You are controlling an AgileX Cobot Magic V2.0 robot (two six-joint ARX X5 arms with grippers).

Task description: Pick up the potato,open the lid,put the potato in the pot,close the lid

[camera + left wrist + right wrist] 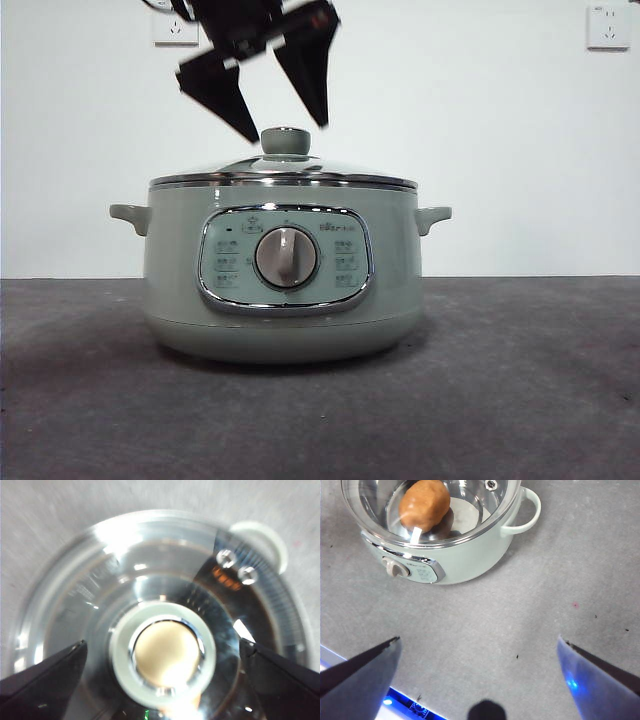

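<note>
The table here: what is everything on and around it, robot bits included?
pot: one, pale green, standing on the table
lid: one, clear glass with steel rim and green knob, closed on the pot
potato: one, orange-brown, inside the pot under the lid
table: one, dark grey
wall sockets: two, white, high on the wall behind
left claw: black, open, just above the lid's knob
right claw: black, open, away from the pot, holding nothing

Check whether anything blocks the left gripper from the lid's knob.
Nothing visible does. The left gripper hangs just above the knob, its open fingers spread to either side with only air between. The lid sits closed on the pot.
</note>
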